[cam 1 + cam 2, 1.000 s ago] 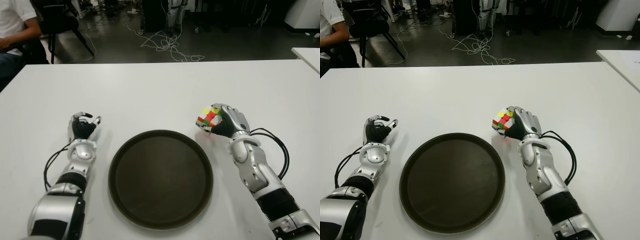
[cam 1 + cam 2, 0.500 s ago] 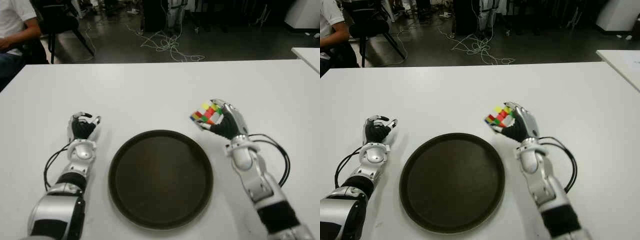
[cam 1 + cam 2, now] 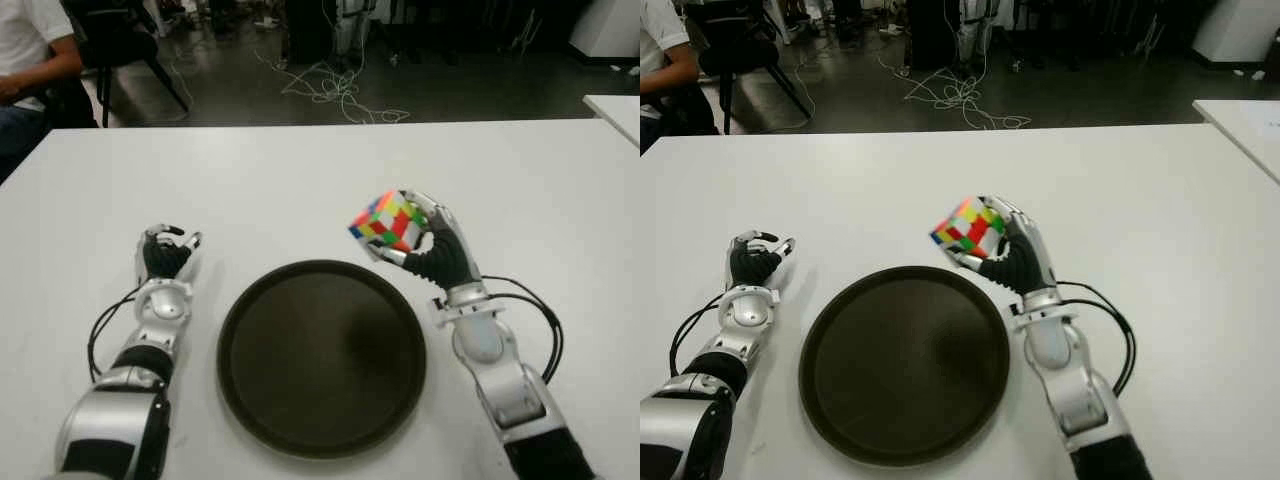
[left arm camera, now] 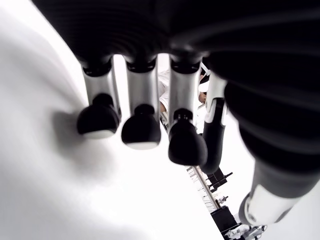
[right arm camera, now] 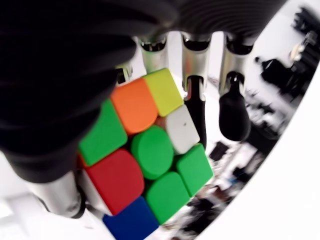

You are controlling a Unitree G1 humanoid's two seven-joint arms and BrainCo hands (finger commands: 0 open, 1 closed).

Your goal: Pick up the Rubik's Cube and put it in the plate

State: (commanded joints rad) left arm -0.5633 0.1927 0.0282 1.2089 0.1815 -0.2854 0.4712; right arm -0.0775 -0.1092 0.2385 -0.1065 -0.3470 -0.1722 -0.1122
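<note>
The Rubik's Cube (image 3: 388, 219) is held clear of the white table (image 3: 300, 180), tilted, above the far right rim of the dark round plate (image 3: 322, 357). It is gripped by the right hand (image 3: 425, 245), fingers curled around it. The left hand (image 3: 166, 253) is seen left of the plate, fingers bent with nothing between them. A seated person (image 3: 30, 50) is visible at far left.

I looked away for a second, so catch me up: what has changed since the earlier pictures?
The right hand, shut on the Rubik's Cube, has carried it up and toward the robot's left, so it now shows over the far right rim of the plate. The plate has not moved, and the left hand stays left of it, holding nothing.
</note>
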